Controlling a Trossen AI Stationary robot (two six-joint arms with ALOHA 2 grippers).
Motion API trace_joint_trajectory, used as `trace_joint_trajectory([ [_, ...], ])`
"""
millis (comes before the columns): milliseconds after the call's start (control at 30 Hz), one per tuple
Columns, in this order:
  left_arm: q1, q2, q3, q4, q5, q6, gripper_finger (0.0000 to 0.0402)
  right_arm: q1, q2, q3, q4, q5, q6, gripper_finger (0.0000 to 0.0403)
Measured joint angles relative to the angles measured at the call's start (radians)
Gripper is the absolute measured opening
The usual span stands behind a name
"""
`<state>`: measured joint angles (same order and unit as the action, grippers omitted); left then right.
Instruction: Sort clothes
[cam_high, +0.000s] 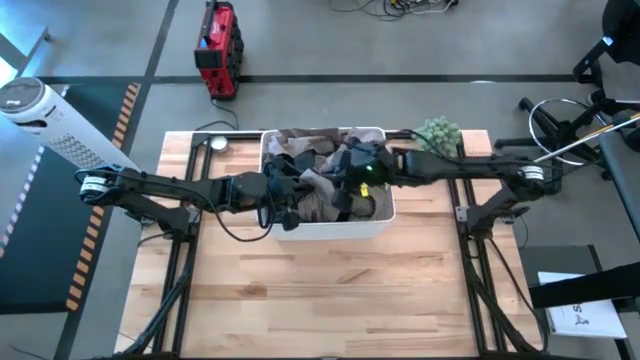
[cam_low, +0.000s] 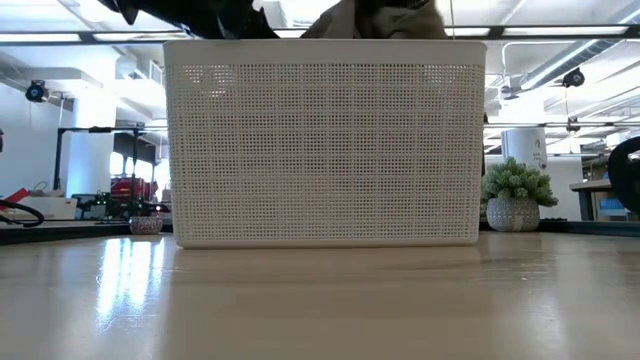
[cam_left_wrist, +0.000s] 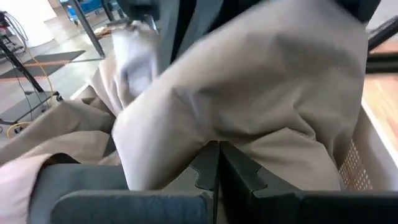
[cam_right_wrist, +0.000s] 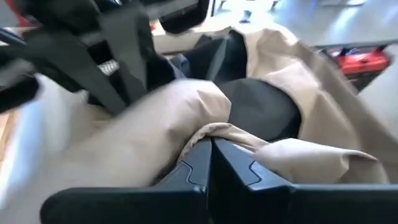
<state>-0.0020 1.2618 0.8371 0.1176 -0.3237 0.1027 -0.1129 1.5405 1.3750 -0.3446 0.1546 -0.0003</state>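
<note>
Sitting at the table's (cam_high: 330, 290) far edge: bin (cam_low: 325, 150), holding heaped clothes (cam_high: 315, 190), taupe garment (cam_left_wrist: 261, 93) on top, darker cloth (cam_right_wrist: 258, 109) under it. Reaching into the bin from opposite sides: left gripper (cam_left_wrist: 217, 163) and right gripper (cam_right_wrist: 210, 158), each with fingers pressed together, pinching a taupe fold. Standing beside the bin: potted plant (cam_low: 515, 197).

A light wooden table (cam_high: 320, 290) carries a white perforated bin (cam_low: 325, 150) near its far edge. Right of the bin stands a small potted plant (cam_low: 517, 198); left of it sits a small round object (unidentifiable) (cam_high: 217, 143).
</note>
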Motion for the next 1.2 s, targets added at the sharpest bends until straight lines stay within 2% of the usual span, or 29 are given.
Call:
trace_joint_trajectory([
  [167, 0.0, -0.039, 0.001, 0.005, -0.008, -0.004, 0.0, -0.085, 0.117, 0.0, 0.044, -0.104, -0.001, 0.0],
  [500, -0.009, -0.228, 0.002, -0.036, -0.008, -0.009, 0.0, -0.188, 0.251, 0.001, 0.021, -0.173, 0.002, 0.0],
  [800, -0.014, -0.369, 0.003, -0.056, -0.008, 0.01, 0.0, -0.194, 0.37, 0.005, 0.003, -0.211, 0.035, 0.0],
  [1200, -0.014, -0.406, 0.002, -0.084, -0.008, 0.02, 0.0, -0.19, 0.425, 0.005, 0.003, -0.209, 0.068, 0.0],
])
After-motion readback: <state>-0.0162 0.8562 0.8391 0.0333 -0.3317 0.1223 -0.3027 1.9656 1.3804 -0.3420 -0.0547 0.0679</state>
